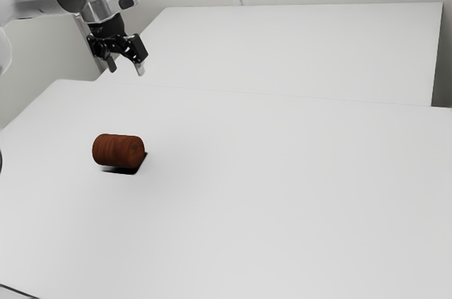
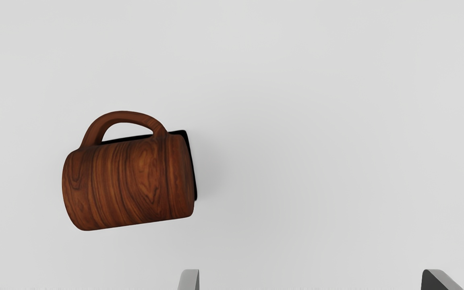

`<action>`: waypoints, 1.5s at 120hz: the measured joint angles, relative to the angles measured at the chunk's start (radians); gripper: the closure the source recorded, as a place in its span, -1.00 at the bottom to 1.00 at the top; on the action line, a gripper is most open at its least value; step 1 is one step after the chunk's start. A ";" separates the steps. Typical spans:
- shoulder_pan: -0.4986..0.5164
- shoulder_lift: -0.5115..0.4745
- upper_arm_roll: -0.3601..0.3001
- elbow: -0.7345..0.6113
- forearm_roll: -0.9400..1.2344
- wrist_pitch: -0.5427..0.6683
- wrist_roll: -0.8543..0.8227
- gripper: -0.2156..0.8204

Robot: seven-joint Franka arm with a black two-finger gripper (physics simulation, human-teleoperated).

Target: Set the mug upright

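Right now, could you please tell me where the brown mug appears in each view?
Exterior view: the mug lies on its side in the exterior view's left half, lower in the picture than the jaws.
Wrist view: on its side, off to one side of the open jaws.
Shared landmark: the black patch beside the mug.

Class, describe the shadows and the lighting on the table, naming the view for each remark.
Exterior view: a black, hard-edged patch, apparently a flat object, lies along the lower side of the mug; the table is pale, with no obvious glare. Wrist view: the black patch shows past one end of the mug and beside its handle; soft grey shading spreads nearby.
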 joint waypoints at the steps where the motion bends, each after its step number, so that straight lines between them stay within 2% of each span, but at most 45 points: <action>1: 0.000 0.000 0.000 0.000 0.000 0.000 0.000 -0.58; 44: 0.003 -0.003 0.012 0.001 -0.004 -0.013 -0.002 -0.58; 65: 0.023 -0.002 0.176 0.002 -0.175 -0.045 0.044 -0.58; 75: 0.070 0.007 0.239 0.002 -0.287 -0.072 0.078 -0.58; 98: 0.241 0.133 0.268 0.014 -0.538 -0.131 0.195 -0.58; 138: 0.400 0.376 0.267 0.069 -0.751 -0.182 0.397 -0.58; 164: 0.437 0.506 0.267 0.065 -0.867 -0.190 0.502 -0.58; 180: 0.430 0.526 0.261 0.058 -0.914 -0.188 0.551 -0.58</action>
